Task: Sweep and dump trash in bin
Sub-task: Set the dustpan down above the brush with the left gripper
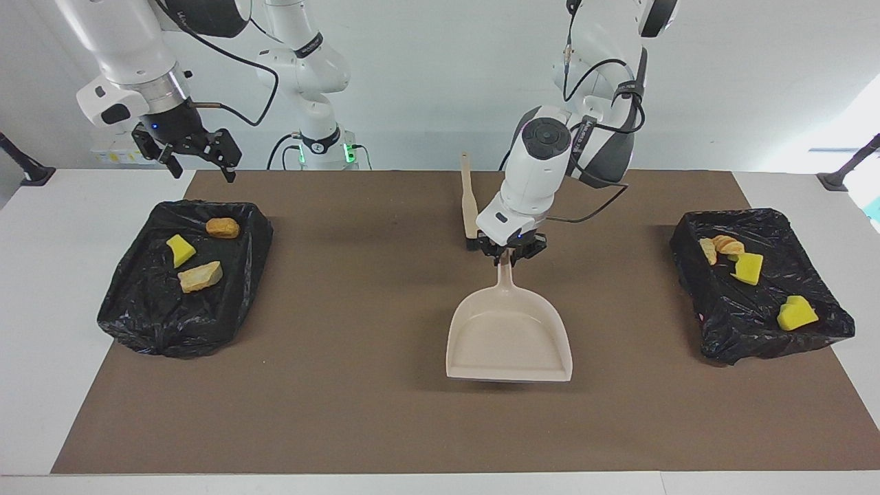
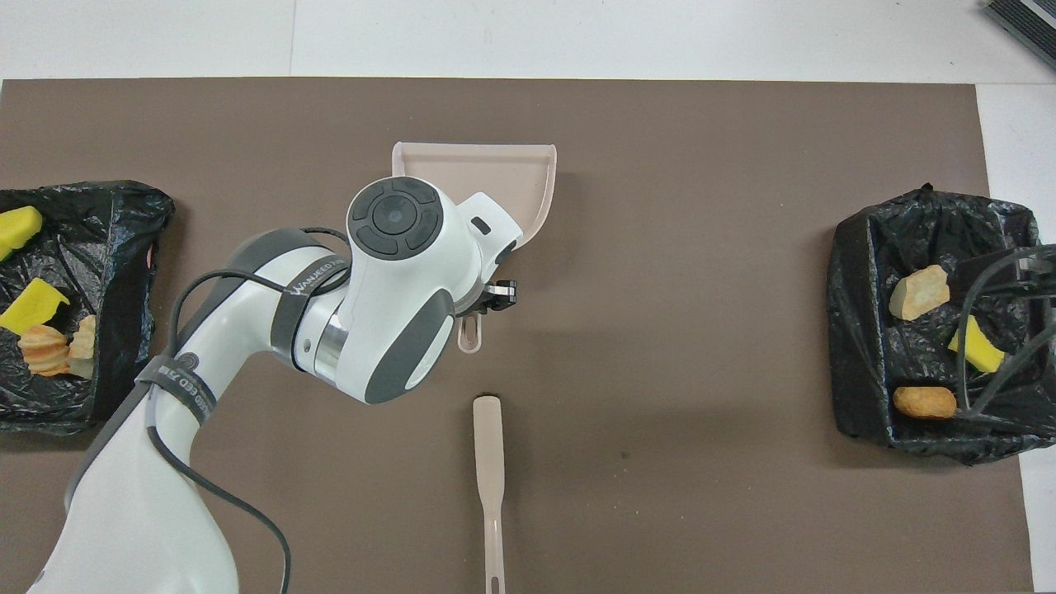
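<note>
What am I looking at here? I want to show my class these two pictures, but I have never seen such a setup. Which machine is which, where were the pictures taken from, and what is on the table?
These are two robot arms at a table with a brown mat. One picture faces the robots from across the table; the other looks down from above their own end, so the sides are swapped.

The left claw is shut on the handle of a cream dustpan, whose pan is empty, at the middle of the mat. A brush lies nearer to the robots. The right claw waits, open, in the air by the black-lined bin at its end of the table.

That bin holds three pieces of trash. A second bin at the left arm's end holds more scraps, yellow and tan.
</note>
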You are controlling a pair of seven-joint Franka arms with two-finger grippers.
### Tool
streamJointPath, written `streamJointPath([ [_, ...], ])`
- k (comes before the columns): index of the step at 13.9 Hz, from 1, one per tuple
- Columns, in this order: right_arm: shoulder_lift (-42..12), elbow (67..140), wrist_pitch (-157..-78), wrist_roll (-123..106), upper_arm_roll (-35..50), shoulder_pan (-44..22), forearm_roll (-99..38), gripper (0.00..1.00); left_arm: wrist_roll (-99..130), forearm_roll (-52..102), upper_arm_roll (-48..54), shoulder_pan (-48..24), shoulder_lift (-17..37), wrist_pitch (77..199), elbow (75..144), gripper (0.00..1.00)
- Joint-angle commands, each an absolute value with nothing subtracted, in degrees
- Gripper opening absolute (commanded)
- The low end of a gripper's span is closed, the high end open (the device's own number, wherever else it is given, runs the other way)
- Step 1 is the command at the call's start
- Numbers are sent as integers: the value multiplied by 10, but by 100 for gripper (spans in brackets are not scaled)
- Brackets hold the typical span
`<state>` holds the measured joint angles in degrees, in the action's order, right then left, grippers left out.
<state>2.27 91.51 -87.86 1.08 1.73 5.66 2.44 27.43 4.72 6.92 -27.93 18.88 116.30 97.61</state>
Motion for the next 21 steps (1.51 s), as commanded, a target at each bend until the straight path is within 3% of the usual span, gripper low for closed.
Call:
streamJointPath([
  [1,34,926,-874,15,21,62,13,100,276,68,60,-299,178,1174,1005,0],
  [11,34,926,-874,15,21,62,13,100,287,67,59,-338,199,1218,1033,2],
  [12,34,926,-874,15,21,62,13,100,286,69,59,-331,202,1217,1033,93],
  [14,34,926,-874,15,21,62,13,100,278,69,58,-319,193,1198,1031,100],
  [21,34,926,-874,15,21,62,13,100,267,67,53,-216,106,1110,1028,100],
])
